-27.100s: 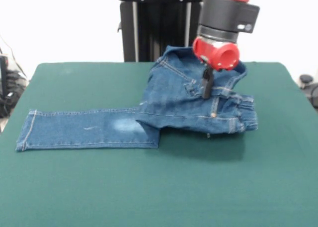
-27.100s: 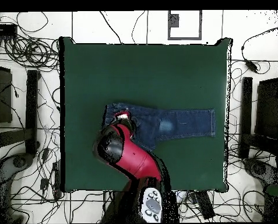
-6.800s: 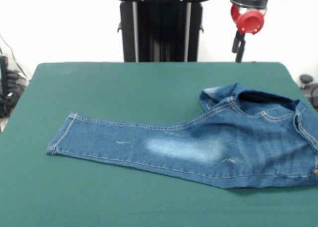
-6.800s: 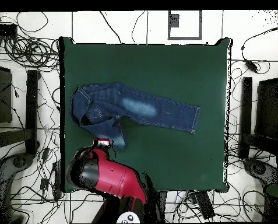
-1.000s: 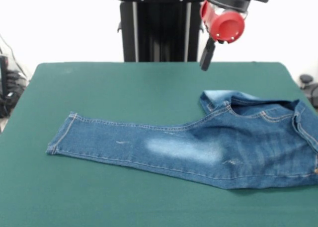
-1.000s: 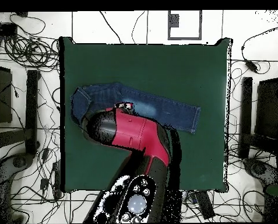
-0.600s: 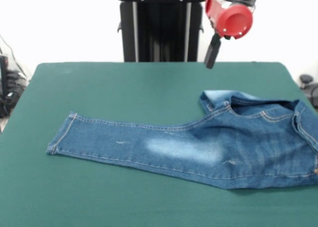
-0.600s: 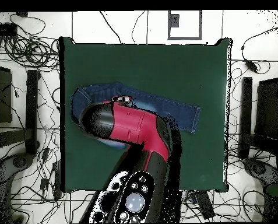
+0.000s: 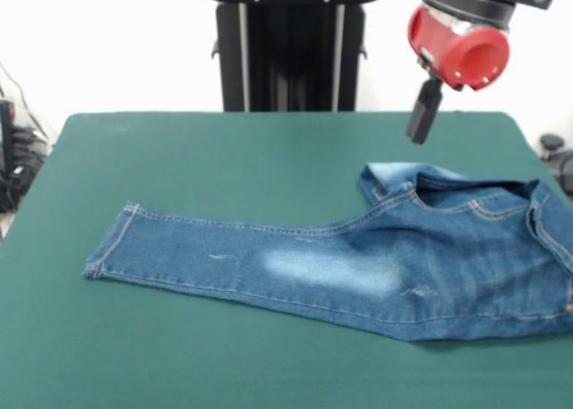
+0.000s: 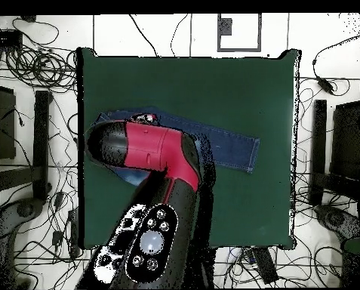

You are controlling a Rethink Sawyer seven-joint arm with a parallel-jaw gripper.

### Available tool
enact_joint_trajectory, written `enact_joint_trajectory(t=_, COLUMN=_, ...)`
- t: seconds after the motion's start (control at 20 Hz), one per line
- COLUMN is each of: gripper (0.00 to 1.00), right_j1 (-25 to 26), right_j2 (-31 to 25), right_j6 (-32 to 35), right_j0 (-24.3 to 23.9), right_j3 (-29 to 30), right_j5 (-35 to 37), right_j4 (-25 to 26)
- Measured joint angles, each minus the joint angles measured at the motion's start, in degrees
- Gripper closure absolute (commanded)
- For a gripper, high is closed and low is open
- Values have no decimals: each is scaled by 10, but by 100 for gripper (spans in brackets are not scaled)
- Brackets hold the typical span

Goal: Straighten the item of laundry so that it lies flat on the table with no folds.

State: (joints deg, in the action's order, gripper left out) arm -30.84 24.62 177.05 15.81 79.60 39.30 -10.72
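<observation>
The item of laundry (image 9: 358, 266) is a pair of blue jeans on the green table (image 9: 224, 158). One leg stretches left to its hem, with a pale faded patch at mid-length. The other leg is folded at the right, its pale knee at the fold near the far side. The waist end runs past the picture's right edge. My gripper (image 9: 422, 115) hangs in the air high above the jeans, on the near side of that fold, touching nothing. In the overhead view the red arm covers most of the jeans (image 10: 232, 147); the gripper (image 10: 143, 118) shows just beyond the red wrist, over the jeans.
The black pedestal column (image 9: 286, 51) stands behind the table's far edge. The jeans' waist end lies close to the table's left edge in the overhead view. Cables (image 10: 32, 68) cover the floor around the table.
The gripper has swung to the right and slightly lower in the front view over the last second, toward the waist end. The jeans have not moved.
</observation>
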Motion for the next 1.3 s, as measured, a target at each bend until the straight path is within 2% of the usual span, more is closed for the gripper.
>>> enact_joint_trajectory(t=1.1, gripper=100, right_j1=62, right_j2=2, right_j6=0, right_j0=26, right_j3=-20, right_j5=0, right_j4=-30)
enact_joint_trajectory(t=1.15, gripper=0, right_j1=63, right_j2=2, right_j6=0, right_j0=29, right_j3=-20, right_j5=0, right_j4=-30)
enact_joint_trajectory(t=1.3, gripper=0, right_j1=63, right_j2=2, right_j6=0, right_j0=29, right_j3=-20, right_j5=0, right_j4=-30)
